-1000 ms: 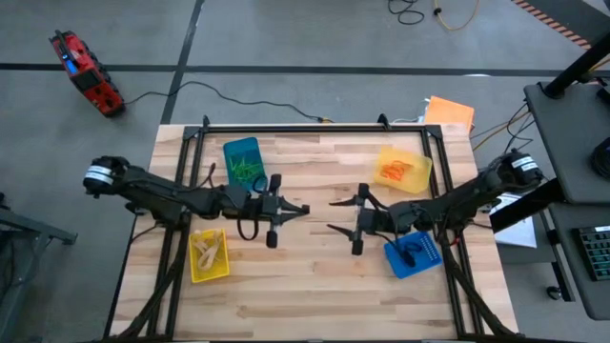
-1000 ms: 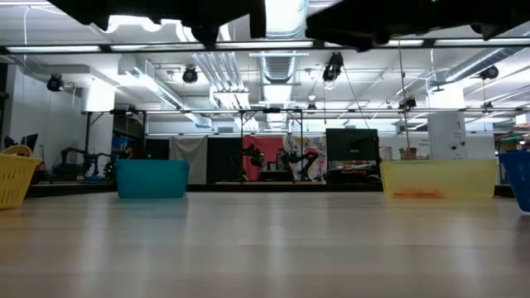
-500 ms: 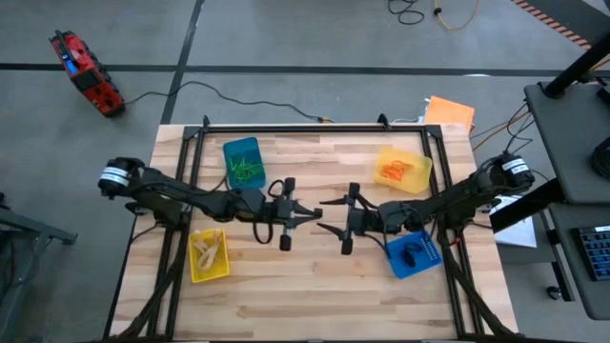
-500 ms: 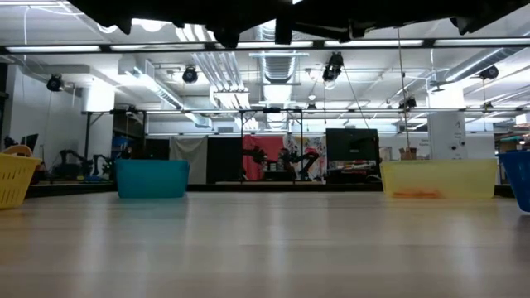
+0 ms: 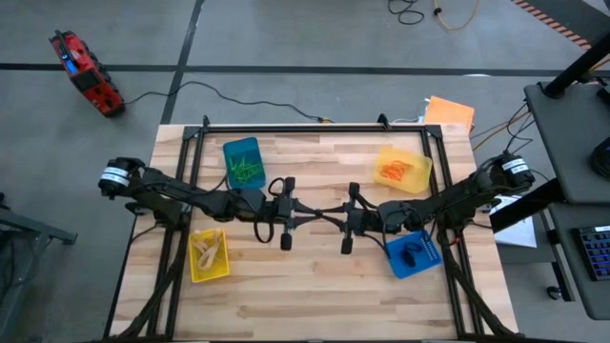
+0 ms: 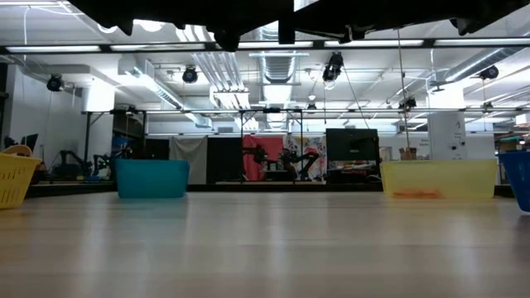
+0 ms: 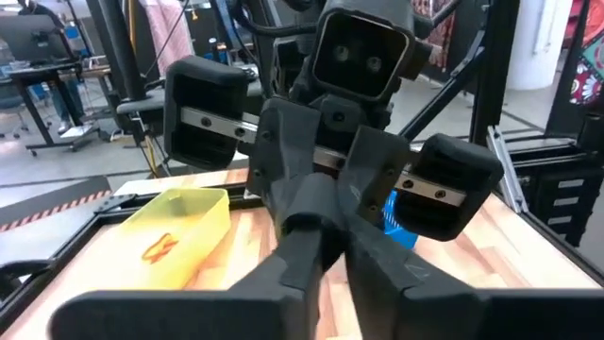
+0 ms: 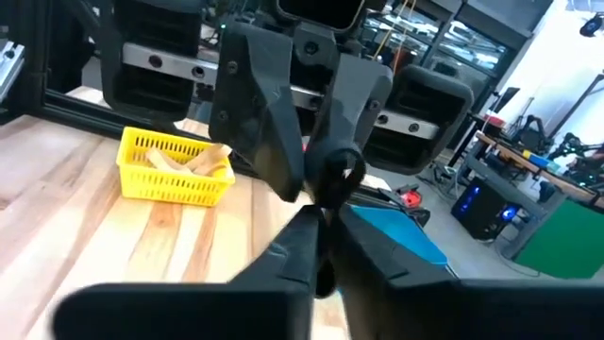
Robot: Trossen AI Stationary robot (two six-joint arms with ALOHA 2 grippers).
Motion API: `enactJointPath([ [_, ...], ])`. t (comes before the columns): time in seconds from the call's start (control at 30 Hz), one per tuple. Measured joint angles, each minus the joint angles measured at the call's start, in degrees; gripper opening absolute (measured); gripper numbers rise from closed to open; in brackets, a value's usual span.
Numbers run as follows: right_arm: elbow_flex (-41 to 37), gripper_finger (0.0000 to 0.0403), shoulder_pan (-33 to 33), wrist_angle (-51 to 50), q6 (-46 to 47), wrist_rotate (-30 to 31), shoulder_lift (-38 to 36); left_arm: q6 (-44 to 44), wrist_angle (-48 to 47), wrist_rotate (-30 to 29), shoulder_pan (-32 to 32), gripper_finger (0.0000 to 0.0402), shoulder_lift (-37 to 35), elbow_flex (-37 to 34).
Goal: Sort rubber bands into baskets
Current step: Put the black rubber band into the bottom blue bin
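Looking down from above, the left gripper (image 5: pixel 314 212) and right gripper (image 5: pixel 327 215) meet tip to tip over the middle of the table (image 5: pixel 305 286), each with its fingers pressed together. A small dark band seems to be held between their tips; the other bands all lie in baskets. Green bands (image 5: pixel 247 171) are in the back blue basket (image 5: pixel 239 148) and orange bands (image 5: pixel 395 171) in the back yellow basket (image 5: pixel 416 181). Tan bands (image 5: pixel 206 252) are in the front yellow basket (image 5: pixel 212 275) and black bands (image 5: pixel 410 253) in the front blue basket (image 5: pixel 427 255). An orange sheet (image 5: pixel 450 111) lies just off the table's back right corner.

From table height, the bare wood runs to the back blue basket and the back yellow basket, where orange shows low through the wall. The front baskets just show at either edge. The arms are only dark shapes along the top.

From the left wrist, that arm's own fingers lie closed, tips against the right gripper's closed fingers. The back yellow basket sits on the table beyond, one orange band showing inside, and a sliver of blue basket shows behind the right gripper.

From the right wrist, its own fingers are closed too, meeting the left gripper's tips. A small dark loop shows at that point; it seems to be a band. The front yellow basket with its tan bands stands behind.
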Motion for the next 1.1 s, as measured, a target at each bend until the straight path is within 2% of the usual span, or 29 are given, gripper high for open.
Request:
enactJointPath([
  [0.03, 0.0, 0.0023, 0.0, -0.02, -0.14, 0.04, 0.0, -0.18, -0.11, 0.01, 0.05, 0.0039, -0.01, 0.0],
  [0.17, 0.0, 0.0012, -0.02, -1.02, -0.03, 0.45, -0.17, -0.25, -1.81, -1.55, -0.04, 0.0096, -0.61, 0.0],
  [0.3, 0.44, 0.001, 0.04, -10.83, 2.48, 6.1, -3.89, -0.25, -14.31, -3.28, 0.07, 0.0147, -4.26, 1.0],
  [0.33, 1.19, 0.001, 0.01, -16.59, 4.61, 7.22, -5.35, -0.27, -18.49, -3.52, 0.1, 0.0156, -5.37, 1.71],
  [0.4, 4.66, 0.001, -0.39, -35.45, 13.24, 6.45, -8.19, -1.34, -27.35, -4.81, 0.04, 0.017, -7.58, 3.27],
  [0.5, 12.6, 0.001, -0.38, -67.32, 31.13, -3.03, -10.19, -4.44, -39.32, -9.45, -0.03, 0.0178, -9.84, 5.83],
  [0.57, 16.95, 0.0009, 0.93, -82.68, 40.96, -8.27, -9.6, -5.97, -45.84, -12.33, -0.01, 0.018, -10.95, 7.22],
  [0.63, 20.31, 0.0009, 2.5, -95.53, 47.74, -13.87, -8.3, -6.48, -50.15, -14.64, -0.01, 0.018, -11.91, 8.37],
  [0.77, 23.1, 0.0009, 4.8, -111.38, 58.14, -24.97, -6.25, -7.51, -54.68, -15.11, -0.01, 0.018, -12.53, 9.46],
  [0.9, 20.29, 0.0009, 7.41, -113.44, 63.94, -35.48, -5.05, -7.62, -55.25, -15.11, -0.04, 0.018, -12.76, 9.44],
  [1.1, 17.46, 0.0017, 10.09, -112.63, 70.1, -35.31, -4.5, -6.83, -55.47, -15.12, -0.01, 0.018, -12.52, 9.38],
])
